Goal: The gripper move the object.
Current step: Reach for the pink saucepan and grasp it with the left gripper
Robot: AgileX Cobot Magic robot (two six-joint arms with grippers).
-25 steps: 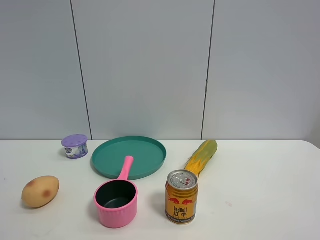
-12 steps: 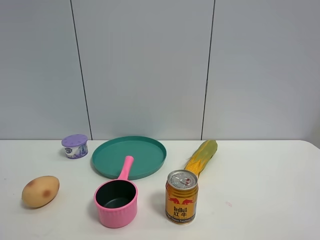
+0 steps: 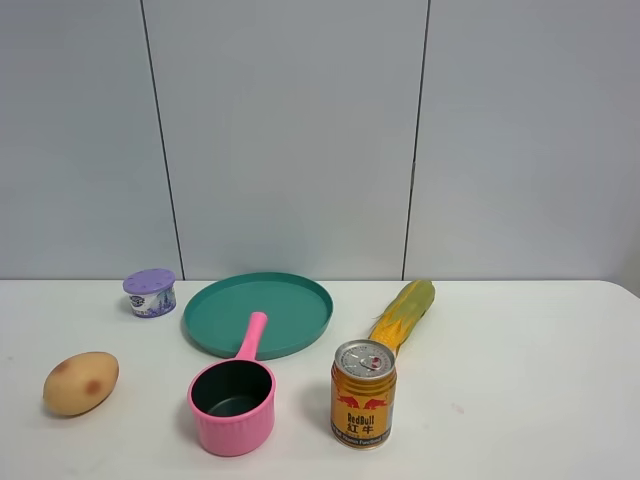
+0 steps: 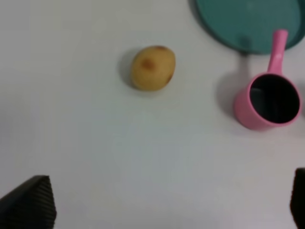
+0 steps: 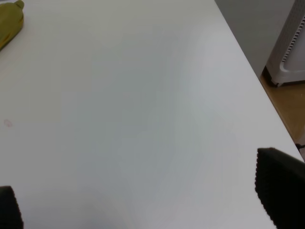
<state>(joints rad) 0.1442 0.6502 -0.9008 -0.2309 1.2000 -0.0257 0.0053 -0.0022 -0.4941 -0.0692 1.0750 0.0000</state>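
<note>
Six things stand on the white table (image 3: 520, 380), one of each: a pink toy saucepan (image 3: 232, 405), a teal plate (image 3: 285, 300), a potato (image 3: 81, 382), a gold Red Bull can (image 3: 363, 395), a corn cob (image 3: 405, 310) and a purple-lidded cup (image 3: 150, 293). Over the last second none of them has shifted in the high view, and no arm has entered it, so the move looks not yet begun. The saucepan sits upright near the front edge, between the potato and the can, its handle pointing back so the tip reaches over the plate's near rim. Two grippers show only in the wrist views. The left gripper (image 4: 162, 202) hangs above bare table with its jaws spread wide and nothing between them; the saucepan (image 4: 268, 100) lies off to one side of it, well apart. The right gripper (image 5: 143, 200) is likewise released and empty, over the table's far end, with only the corn's tip in its view. By position, the left arm seems the likelier one to make the reach.
</note>
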